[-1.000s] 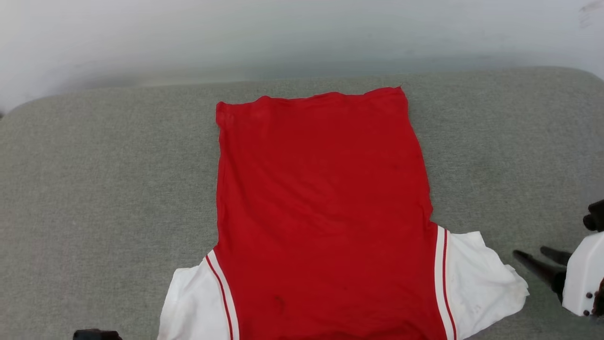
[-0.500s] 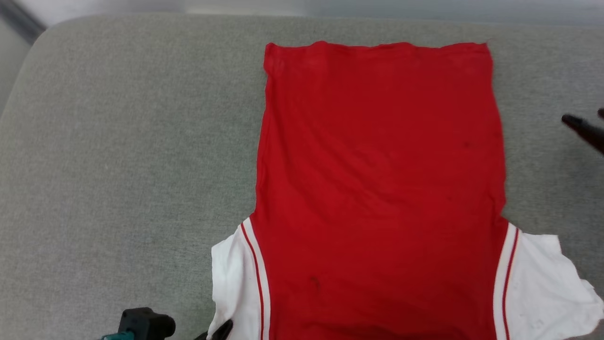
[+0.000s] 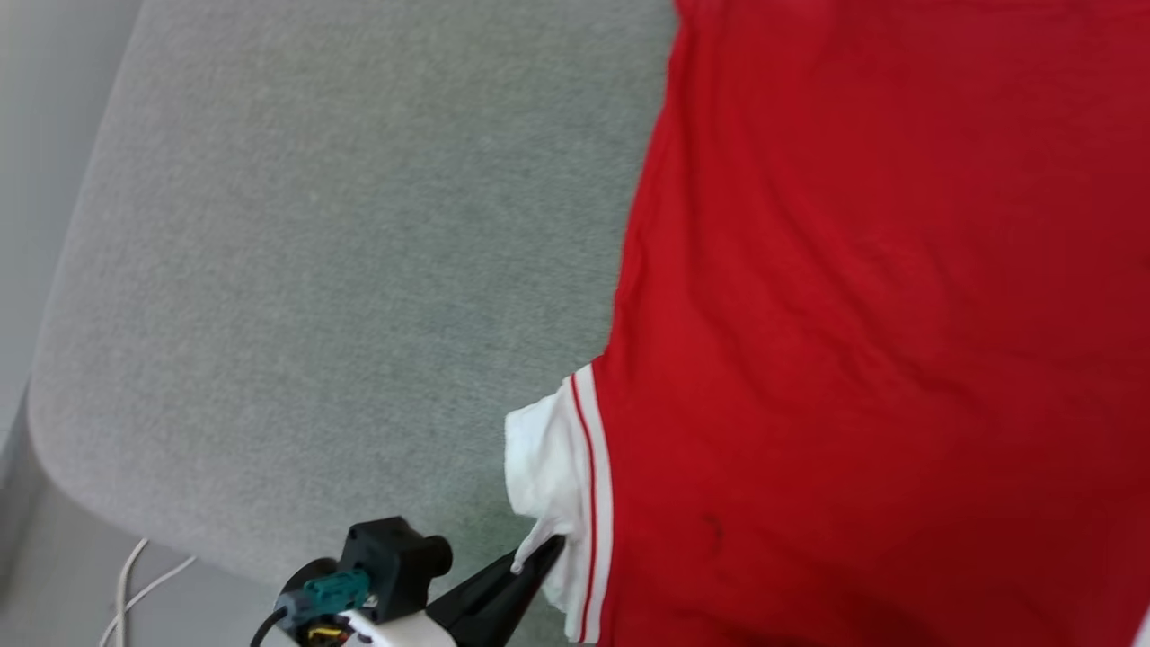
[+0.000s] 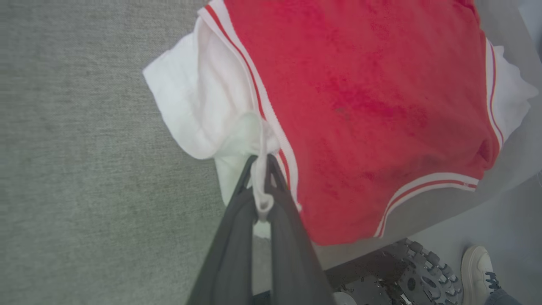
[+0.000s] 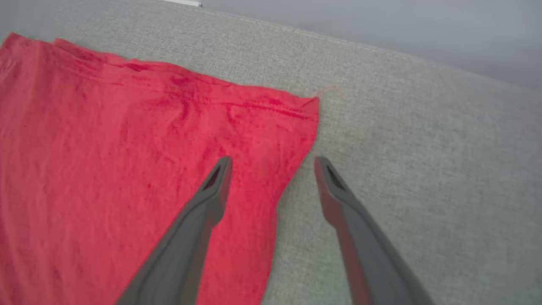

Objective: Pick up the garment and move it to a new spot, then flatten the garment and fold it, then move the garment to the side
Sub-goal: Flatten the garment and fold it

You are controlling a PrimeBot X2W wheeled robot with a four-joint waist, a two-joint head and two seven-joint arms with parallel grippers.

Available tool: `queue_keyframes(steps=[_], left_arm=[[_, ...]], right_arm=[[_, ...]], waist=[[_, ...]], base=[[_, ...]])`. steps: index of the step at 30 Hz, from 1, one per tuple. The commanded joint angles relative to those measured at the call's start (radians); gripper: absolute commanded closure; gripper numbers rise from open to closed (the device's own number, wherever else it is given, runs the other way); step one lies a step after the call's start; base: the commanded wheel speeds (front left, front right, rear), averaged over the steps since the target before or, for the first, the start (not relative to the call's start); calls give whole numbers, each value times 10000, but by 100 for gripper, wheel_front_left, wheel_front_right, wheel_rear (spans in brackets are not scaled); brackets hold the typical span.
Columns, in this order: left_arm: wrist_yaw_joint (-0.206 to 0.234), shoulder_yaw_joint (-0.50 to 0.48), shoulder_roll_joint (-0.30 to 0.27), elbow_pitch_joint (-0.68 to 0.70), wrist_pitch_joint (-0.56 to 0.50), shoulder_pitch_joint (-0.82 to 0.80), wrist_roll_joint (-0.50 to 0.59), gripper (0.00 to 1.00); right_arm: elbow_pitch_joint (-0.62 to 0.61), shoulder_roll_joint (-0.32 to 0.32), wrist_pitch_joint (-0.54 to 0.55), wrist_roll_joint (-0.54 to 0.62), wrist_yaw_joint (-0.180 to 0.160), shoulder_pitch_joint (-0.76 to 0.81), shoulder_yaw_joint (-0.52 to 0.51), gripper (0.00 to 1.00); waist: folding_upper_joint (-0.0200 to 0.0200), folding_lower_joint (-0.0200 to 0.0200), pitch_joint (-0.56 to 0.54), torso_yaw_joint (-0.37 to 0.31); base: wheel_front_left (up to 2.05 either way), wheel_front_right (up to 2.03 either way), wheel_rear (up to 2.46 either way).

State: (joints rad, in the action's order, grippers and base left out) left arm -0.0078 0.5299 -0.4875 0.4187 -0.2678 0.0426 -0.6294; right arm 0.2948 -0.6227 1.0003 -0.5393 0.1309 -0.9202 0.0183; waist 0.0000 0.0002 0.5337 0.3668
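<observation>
**A:** How much of the garment (image 3: 853, 314) does the head view give you?

**B:** Part of it. The red jersey T-shirt lies flat on the grey fabric-covered tabletop (image 3: 314, 270), plain red side up. Its far, right and near edges are cut off by the frame. The left white sleeve (image 3: 539, 449) with its striped trim is in plain sight.

**A:** What do the wrist views add?

**B:** The left wrist view shows the garment's near end. A curved striped band (image 4: 423, 186) lies by the tabletop's near edge, with the right sleeve (image 4: 512, 93) past it. A person's white shoe (image 4: 476, 269) stands on the floor below. The right wrist view shows the far right corner and the stitched hem (image 5: 190, 95).

**A:** And the left end effector (image 4: 259, 159)?

**B:** It is clamped tight on a pinch of the left sleeve's white cloth, which bunches between the fingers.

**A:** The right end effector (image 5: 273, 163)?

**B:** Its fingers are spread wide and hold nothing. They sit astride the garment's right edge near the far corner. The tips hover above the cloth.
</observation>
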Motion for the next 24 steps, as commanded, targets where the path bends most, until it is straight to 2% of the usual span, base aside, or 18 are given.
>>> queue_keyframes(steps=[1, 7, 12, 13, 14, 15, 24], left_arm=[[-88, 83, 158, -68, 84, -259, 64, 100], [-315, 403, 498, -308, 278, -644, 191, 100], [-386, 544, 678, -494, 402, -825, 227, 100], [-398, 550, 701, -532, 434, -847, 222, 100], [-409, 547, 711, -574, 438, -869, 215, 100], [-415, 547, 716, -623, 458, -893, 209, 100], [-328, 326, 512, -949, 569, -910, 195, 100]], right_arm=[[171, -65, 96, 196, -4, -313, -79, 0], [800, -174, 465, 853, -4, -914, -252, 0], [1186, -55, 852, 1071, -4, -613, -206, 0], [1271, -1, 996, 1077, -4, -490, -195, 17], [1305, 23, 1110, 1092, -4, -365, -190, 79], [1295, 28, 1213, 1094, -4, -235, -152, 100], [1280, 18, 1135, 1069, -7, 559, -434, 100]], waist=[[0, -2, 609, 657], [0, -2, 1035, 1110], [0, -2, 1172, 1250], [0, -2, 1179, 1251], [0, -2, 1181, 1247], [0, -2, 1174, 1240], [0, -2, 554, 743]], base=[[0, 0, 0], [0, 0, 0], [0, 0, 0], [0, 0, 0], [0, 0, 0], [0, 0, 0], [0, 0, 0]])
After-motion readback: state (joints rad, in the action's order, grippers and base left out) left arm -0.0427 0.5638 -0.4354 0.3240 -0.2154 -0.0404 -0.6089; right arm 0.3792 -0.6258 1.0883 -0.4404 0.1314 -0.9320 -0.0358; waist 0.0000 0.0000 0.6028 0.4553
